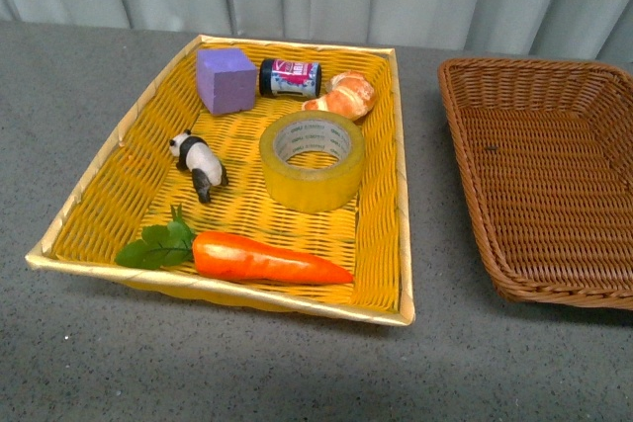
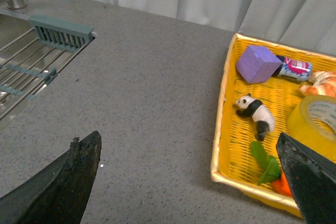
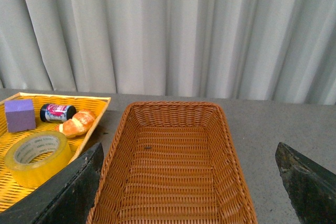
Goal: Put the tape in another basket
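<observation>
The yellow tape roll (image 1: 312,159) lies flat in the middle of the bright yellow basket (image 1: 396,126). It also shows in the left wrist view (image 2: 315,119) and the right wrist view (image 3: 35,157). The dark brown wicker basket (image 1: 554,165) stands empty to the right, and fills the right wrist view (image 3: 173,166). Neither gripper shows in the front view. My left gripper (image 2: 191,182) is open over the grey counter, left of the yellow basket. My right gripper (image 3: 189,182) is open in front of the brown basket.
The yellow basket also holds a purple block (image 1: 225,80), a small dark jar (image 1: 290,77), a croissant (image 1: 342,96), a panda figure (image 1: 200,163) and a carrot (image 1: 262,257). A sink with a rack (image 2: 31,61) lies far left. Curtains hang behind the counter.
</observation>
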You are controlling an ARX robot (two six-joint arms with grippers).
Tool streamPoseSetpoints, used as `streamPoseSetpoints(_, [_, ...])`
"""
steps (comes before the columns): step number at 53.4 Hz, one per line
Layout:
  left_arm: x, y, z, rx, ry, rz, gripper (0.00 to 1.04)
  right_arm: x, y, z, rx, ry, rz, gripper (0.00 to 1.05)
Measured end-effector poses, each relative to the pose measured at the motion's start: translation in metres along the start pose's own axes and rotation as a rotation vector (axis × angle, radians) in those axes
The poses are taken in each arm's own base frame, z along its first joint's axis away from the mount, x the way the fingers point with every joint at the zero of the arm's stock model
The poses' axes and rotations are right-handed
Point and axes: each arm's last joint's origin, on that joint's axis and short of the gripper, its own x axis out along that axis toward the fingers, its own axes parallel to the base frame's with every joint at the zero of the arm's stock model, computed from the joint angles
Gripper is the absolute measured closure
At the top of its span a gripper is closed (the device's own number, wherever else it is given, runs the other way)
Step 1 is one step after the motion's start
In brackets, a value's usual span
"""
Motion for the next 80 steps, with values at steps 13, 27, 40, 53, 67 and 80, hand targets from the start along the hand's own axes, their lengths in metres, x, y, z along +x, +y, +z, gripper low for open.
streamPoseSetpoints(13, [0.064,-0.037,0.031,0.014,0.12,-0.128,0.06,0.0,0.0,0.0,0.0,0.0,-0.001,0.09])
streamPoseSetpoints(27, [0.14,-0.08,0.034,0.068,0.313,-0.179,0.06,0.0,0.0,0.0,0.0,0.0,-0.001,0.09])
streamPoseSetpoints(40, [0.192,-0.118,0.025,0.114,0.45,-0.198,0.06,0.0,0.0,0.0,0.0,0.0,-0.001,0.09])
streamPoseSetpoints(53, [0.224,-0.146,0.009,0.18,0.615,-0.157,0.06,0.0,0.0,0.0,0.0,0.0,-0.001,0.09])
streamPoseSetpoints(67, [0.249,-0.177,0.002,0.197,0.684,-0.154,0.06,0.0,0.0,0.0,0.0,0.0,-0.001,0.09])
streamPoseSetpoints(80, [0.265,-0.185,-0.011,0.203,0.738,-0.162,0.06,0.0,0.0,0.0,0.0,0.0,-0.001,0.09])
